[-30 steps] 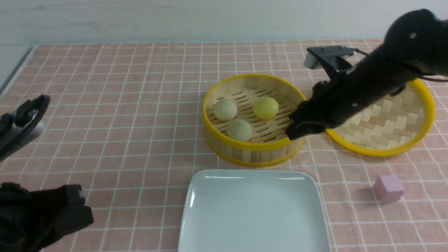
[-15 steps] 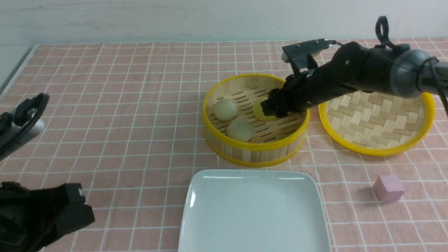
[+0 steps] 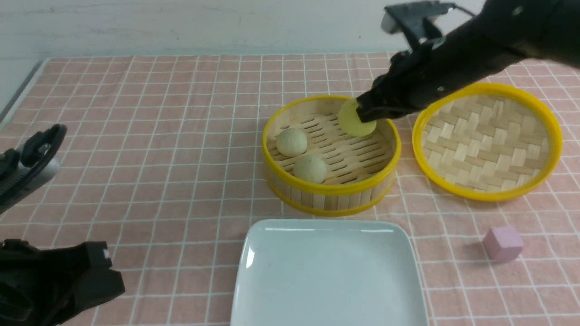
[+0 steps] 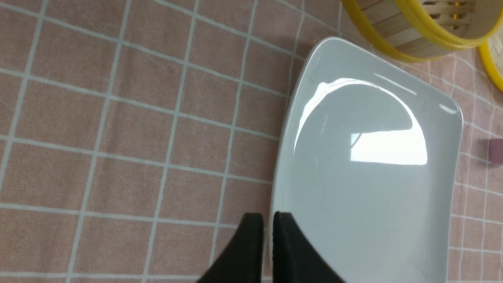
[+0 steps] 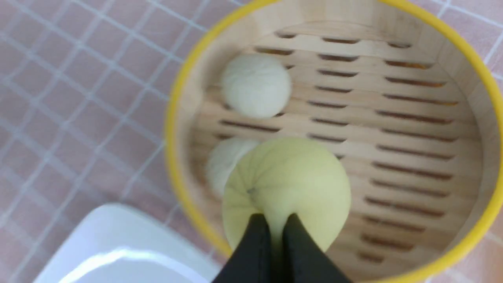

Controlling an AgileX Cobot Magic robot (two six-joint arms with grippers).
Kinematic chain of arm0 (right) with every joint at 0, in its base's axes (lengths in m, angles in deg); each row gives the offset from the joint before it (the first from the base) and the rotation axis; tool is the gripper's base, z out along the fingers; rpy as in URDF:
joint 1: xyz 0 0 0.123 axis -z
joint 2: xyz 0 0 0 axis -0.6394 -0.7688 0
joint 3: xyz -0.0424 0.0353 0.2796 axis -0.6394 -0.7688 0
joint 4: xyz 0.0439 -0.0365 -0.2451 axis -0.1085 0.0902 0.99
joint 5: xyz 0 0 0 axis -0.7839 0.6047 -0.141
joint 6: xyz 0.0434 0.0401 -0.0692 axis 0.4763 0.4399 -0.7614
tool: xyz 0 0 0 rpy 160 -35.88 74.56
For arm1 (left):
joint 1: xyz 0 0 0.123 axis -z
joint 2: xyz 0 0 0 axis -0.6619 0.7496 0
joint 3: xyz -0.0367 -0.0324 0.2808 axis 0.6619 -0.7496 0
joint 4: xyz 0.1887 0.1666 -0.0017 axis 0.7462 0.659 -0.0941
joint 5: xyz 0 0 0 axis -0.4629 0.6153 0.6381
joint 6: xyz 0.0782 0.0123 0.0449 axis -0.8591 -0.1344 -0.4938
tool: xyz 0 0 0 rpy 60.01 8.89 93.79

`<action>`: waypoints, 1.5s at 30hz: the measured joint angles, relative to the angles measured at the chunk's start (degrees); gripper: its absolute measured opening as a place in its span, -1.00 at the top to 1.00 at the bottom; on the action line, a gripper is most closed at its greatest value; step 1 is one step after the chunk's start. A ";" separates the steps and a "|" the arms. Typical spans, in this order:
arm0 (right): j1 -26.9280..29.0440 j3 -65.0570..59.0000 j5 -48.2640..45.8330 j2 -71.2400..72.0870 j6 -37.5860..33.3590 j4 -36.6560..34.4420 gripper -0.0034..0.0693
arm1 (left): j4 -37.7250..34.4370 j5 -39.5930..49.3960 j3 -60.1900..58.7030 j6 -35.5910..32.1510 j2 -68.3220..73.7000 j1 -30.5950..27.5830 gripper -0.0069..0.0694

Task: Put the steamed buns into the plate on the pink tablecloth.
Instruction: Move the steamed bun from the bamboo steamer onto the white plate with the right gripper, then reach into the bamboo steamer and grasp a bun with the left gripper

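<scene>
My right gripper (image 3: 365,113) is shut on the yellow steamed bun (image 3: 355,125), held in the air above the far side of the bamboo steamer (image 3: 331,192). In the right wrist view its fingertips (image 5: 275,222) pinch into the yellow bun (image 5: 287,177). Two pale beige buns (image 3: 291,141) (image 3: 310,169) lie on the steamer's slatted floor. The white plate (image 3: 328,271) sits bare on the pink tablecloth (image 3: 158,136), just in front of the steamer. My left gripper (image 4: 268,218) hovers shut and holding nothing by the plate's (image 4: 365,177) left edge.
The steamer's woven lid (image 3: 487,140) lies upside down to the right of the steamer, under my right arm. A pink cube (image 3: 503,243) rests right of the plate. My left arm (image 3: 59,280) fills the near left corner.
My right gripper reached into the steamer, shut on the yellow bun and lifted it up and back. The two beige buns and my left arm stayed where they were.
</scene>
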 joint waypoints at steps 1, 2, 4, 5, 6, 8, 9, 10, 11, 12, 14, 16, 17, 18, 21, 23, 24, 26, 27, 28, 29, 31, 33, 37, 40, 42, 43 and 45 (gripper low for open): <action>-0.35 -0.97 -2.44 2.47 0.73 -0.14 0.88 | 0.00 0.05 0.00 0.00 0.00 0.00 0.63; -0.46 -1.79 -2.97 3.07 0.86 -0.27 0.88 | 0.00 0.05 0.00 0.00 0.00 0.00 0.63; -3.14 -8.97 -5.71 9.31 1.68 -0.77 0.88 | 0.00 0.16 0.00 -0.07 0.00 0.00 0.63; -4.66 -12.86 -4.53 11.21 1.89 -1.02 0.88 | 0.00 0.16 0.00 -0.11 0.00 0.00 0.63; -4.99 -13.67 -3.74 11.82 1.90 -1.09 0.88 | 0.00 0.16 0.00 -0.11 0.00 0.00 0.63; -9.73 -26.21 6.94 13.81 2.02 -1.60 0.87 | 0.00 0.20 0.00 -0.11 0.00 0.00 0.62; -11.02 -30.08 11.67 13.73 2.02 -1.88 0.87 | 0.00 0.28 0.00 -0.11 0.00 0.00 0.62; -11.97 -33.00 14.65 13.52 2.02 -2.15 0.87 | 0.00 0.28 0.00 -0.11 0.00 0.00 0.61; -12.18 -33.69 16.54 13.28 2.06 -2.32 0.87 | 0.00 0.28 0.00 -0.11 0.00 0.00 0.61; -13.53 -38.58 23.12 12.24 2.06 -3.10 0.87 | 0.15 0.35 0.00 -0.11 0.00 0.00 0.61; -14.72 -42.62 30.48 10.26 2.06 -3.58 0.86 | 0.53 0.35 0.00 -0.11 0.00 0.00 0.61; -15.08 -45.42 36.55 7.62 2.06 -4.23 0.82 | 1.34 0.47 0.00 -0.11 0.00 0.00 0.60; -15.15 -45.85 37.98 6.83 2.06 -4.39 0.79 | 1.67 0.49 0.00 -0.11 0.00 0.00 0.60; -15.15 -46.04 39.31 6.14 2.06 -4.46 0.73 | 2.25 0.73 0.00 -0.11 0.00 0.00 0.59; -15.15 -46.14 40.73 5.81 2.06 -4.66 0.48 | 3.03 0.86 0.00 -0.11 0.00 0.00 0.59; -15.15 -46.14 40.34 6.31 2.06 -4.76 0.30 | 3.27 0.86 0.00 -0.11 0.00 0.00 0.59; -14.68 -46.14 37.75 7.95 2.06 -4.81 0.05 | 3.27 0.93 0.00 -0.11 0.00 0.00 0.58; -13.77 -45.61 34.01 10.93 2.06 -4.41 -0.16 | 3.33 0.95 0.00 -0.11 0.00 0.00 0.58; -12.77 -44.71 30.71 13.44 2.06 -3.67 -0.30 | 3.38 0.89 0.00 -0.11 0.00 0.00 0.57; -11.56 -43.57 27.20 15.84 2.06 -2.89 -0.40 | 3.44 0.68 0.00 -0.11 0.00 0.00 0.57; -11.12 -43.04 26.00 17.32 2.06 -2.66 -0.43 | 3.44 0.53 0.00 -0.17 0.00 0.00 0.57; -8.71 -39.84 19.43 22.45 2.06 -1.09 -0.51 | 3.64 -0.91 0.00 -0.37 0.00 0.00 0.57; -5.78 -35.98 12.38 27.53 2.30 1.19 -0.50 | 3.70 -3.41 0.00 -0.55 0.00 0.00 0.57; -0.89 -30.97 -1.85 36.95 4.25 7.12 -0.18 | 3.81 -7.12 0.00 -3.01 0.20 0.00 0.57; 1.71 -30.15 -8.40 41.85 5.62 11.53 0.14 | 4.13 -8.26 0.20 -5.97 1.35 0.00 0.57; 4.72 -30.07 -14.69 47.93 7.61 17.38 0.57 | 4.35 -7.68 1.98 -8.29 4.89 0.00 0.64; 5.72 -30.29 -16.80 50.24 8.70 20.11 0.77 | 4.29 -6.93 3.02 -8.55 6.42 0.00 0.69; 7.09 -31.43 -18.28 54.90 10.85 23.64 0.93 | 3.21 -3.85 6.87 -9.15 11.33 0.00 0.79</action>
